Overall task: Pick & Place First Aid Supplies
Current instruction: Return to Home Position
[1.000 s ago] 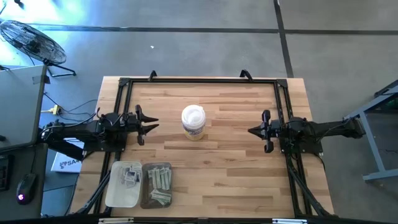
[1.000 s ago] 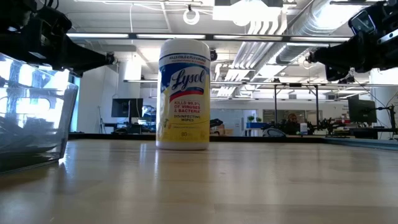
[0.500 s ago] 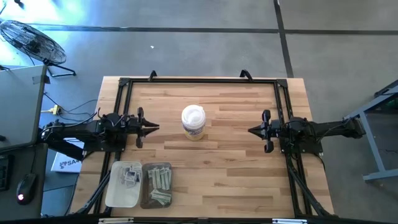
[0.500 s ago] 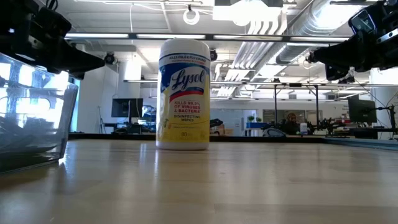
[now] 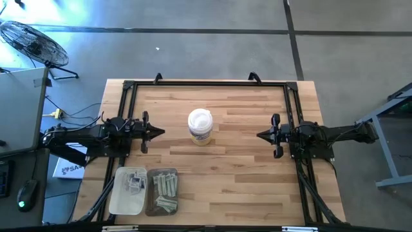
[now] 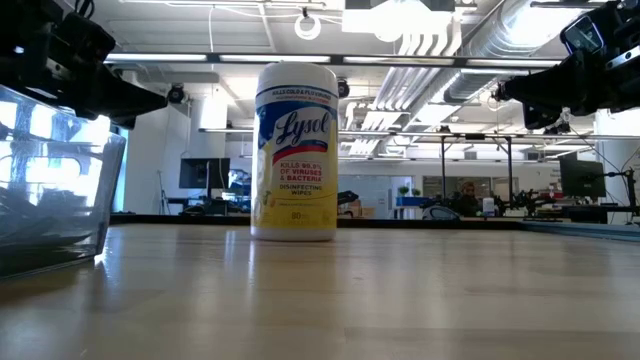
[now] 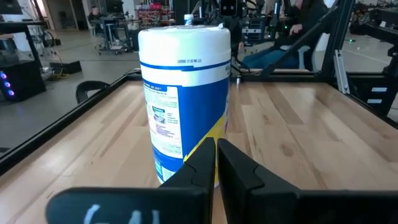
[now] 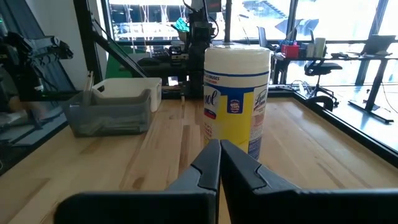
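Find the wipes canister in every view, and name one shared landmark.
High view: canister upright, between left gripper and right gripper.
Low view: left of centre.
Left wrist view: centre, filling it.
Right wrist view: right of centre.
Shared landmark: the wooden table.

Robotics lab inside an open-plan industrial office. Exposed ceiling ducts (image 6: 470, 45), strip lights (image 6: 200, 58), bare concrete floor (image 5: 212, 55), desks with monitors (image 6: 203, 172), office chair (image 8: 323, 65), floor fan (image 5: 35, 42), black-framed wood tabletop (image 5: 238, 161).
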Tool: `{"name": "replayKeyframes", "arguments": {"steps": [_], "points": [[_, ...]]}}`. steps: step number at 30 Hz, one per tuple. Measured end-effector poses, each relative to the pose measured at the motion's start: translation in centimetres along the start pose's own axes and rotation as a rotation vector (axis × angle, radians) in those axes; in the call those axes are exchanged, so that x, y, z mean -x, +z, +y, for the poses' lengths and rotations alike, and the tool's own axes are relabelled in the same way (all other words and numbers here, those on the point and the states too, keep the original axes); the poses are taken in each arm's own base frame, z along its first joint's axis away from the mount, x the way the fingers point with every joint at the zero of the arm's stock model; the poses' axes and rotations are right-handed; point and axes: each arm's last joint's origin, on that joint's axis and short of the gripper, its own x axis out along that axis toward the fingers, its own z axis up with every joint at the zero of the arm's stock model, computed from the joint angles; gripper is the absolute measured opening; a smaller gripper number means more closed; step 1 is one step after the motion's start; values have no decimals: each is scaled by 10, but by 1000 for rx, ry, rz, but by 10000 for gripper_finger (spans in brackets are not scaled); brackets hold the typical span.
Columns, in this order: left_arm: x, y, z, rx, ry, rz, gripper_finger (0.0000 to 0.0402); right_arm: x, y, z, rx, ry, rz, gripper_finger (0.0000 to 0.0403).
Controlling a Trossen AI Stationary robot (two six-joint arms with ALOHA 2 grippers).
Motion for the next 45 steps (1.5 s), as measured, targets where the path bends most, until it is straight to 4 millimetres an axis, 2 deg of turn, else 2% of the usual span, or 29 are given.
{"name": "replayKeyframes", "arguments": {"steps": [45], "points": [[0, 0, 0, 0, 0, -1, 11, 0, 0, 0, 0, 0, 0, 5]]}}
